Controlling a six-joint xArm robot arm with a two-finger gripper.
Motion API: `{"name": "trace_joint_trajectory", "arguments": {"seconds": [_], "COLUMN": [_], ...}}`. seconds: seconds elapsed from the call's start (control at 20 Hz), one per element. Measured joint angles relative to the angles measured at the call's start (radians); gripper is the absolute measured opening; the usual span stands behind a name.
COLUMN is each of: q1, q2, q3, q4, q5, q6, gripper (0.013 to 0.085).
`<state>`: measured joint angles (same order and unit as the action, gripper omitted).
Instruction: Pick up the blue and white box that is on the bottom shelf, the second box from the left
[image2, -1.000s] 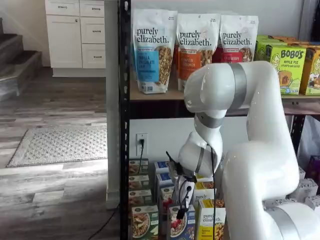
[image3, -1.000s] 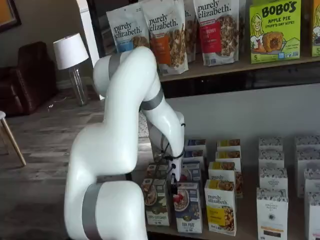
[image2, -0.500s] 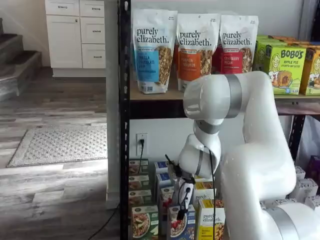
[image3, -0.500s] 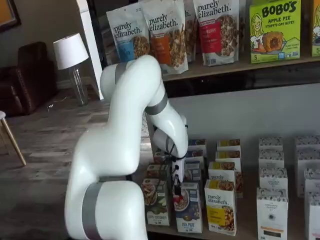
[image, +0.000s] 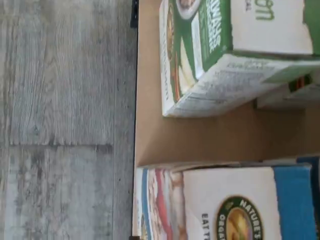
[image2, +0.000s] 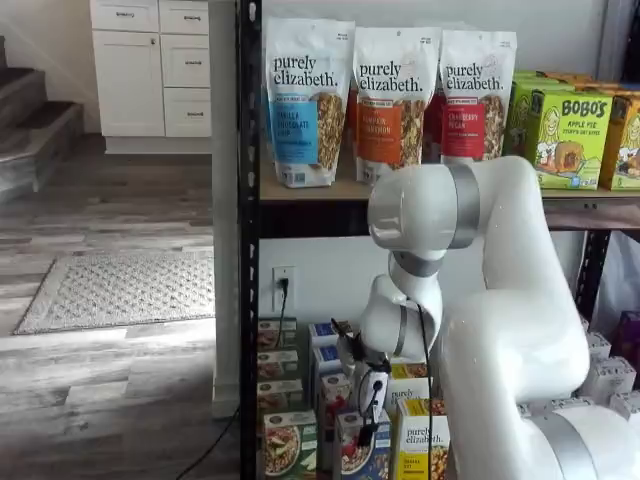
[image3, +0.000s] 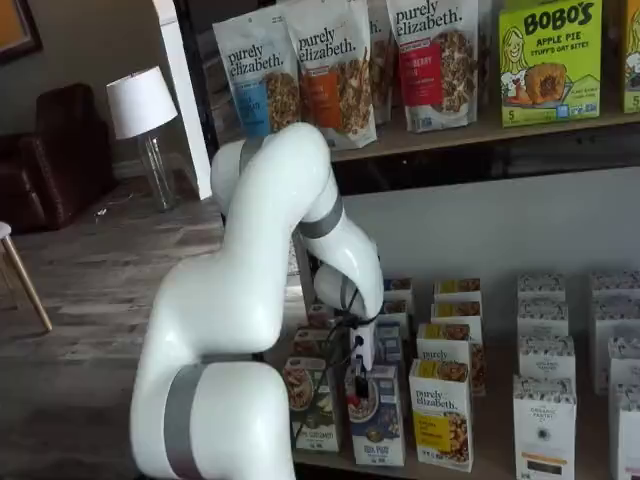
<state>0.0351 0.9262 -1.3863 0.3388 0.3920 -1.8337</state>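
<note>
The blue and white box (image2: 358, 450) stands at the front of the bottom shelf (image: 150, 130), between a green-fronted box (image2: 289, 445) and a yellow "purely elizabeth" box (image2: 424, 442). It also shows in a shelf view (image3: 378, 418). My gripper (image2: 367, 428) hangs just over the box's top, and shows in a shelf view (image3: 356, 392) as well. Its black fingers are wide open, and I cannot tell whether they are on the box. The wrist view looks down on the box's white and blue top (image: 225, 200), with the green box (image: 210, 55) beside it.
More small boxes stand in rows behind the front ones. White boxes (image3: 545, 420) fill the shelf's right part. Granola bags (image2: 385, 95) and green Bobo's boxes (image2: 572, 125) sit on the tier above. A black rack post (image2: 248, 240) stands left of the boxes. My white arm (image2: 510, 330) covers the middle.
The arm has swung in toward the shelf. The gripper has come down and a little to the right, closer to the top of the blue and white box.
</note>
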Motion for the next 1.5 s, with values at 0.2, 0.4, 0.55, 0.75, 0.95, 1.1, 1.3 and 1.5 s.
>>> {"name": "trace_joint_trajectory", "arguments": {"seconds": [0.2, 0.4, 0.55, 0.75, 0.95, 1.1, 1.3, 1.5], "q1": [-0.008, -0.013, -0.015, -0.016, -0.018, -0.019, -0.019, -0.02], "q2": [0.02, 0.037, 0.049, 0.064, 0.072, 0.074, 0.075, 0.074], "q3": [-0.024, -0.048, -0.064, -0.085, -0.097, -0.097, -0.1, -0.101], "q4": [-0.059, -0.105, -0.147, -0.178, -0.181, -0.177, -0.168, -0.177], "q5": [0.021, 0.043, 0.054, 0.068, 0.079, 0.074, 0.076, 0.071], "q6": [0.045, 0.083, 0.119, 0.145, 0.147, 0.142, 0.134, 0.142], "gripper": [0.085, 0.085, 0.085, 0.085, 0.081, 0.073, 0.065, 0.065]}}
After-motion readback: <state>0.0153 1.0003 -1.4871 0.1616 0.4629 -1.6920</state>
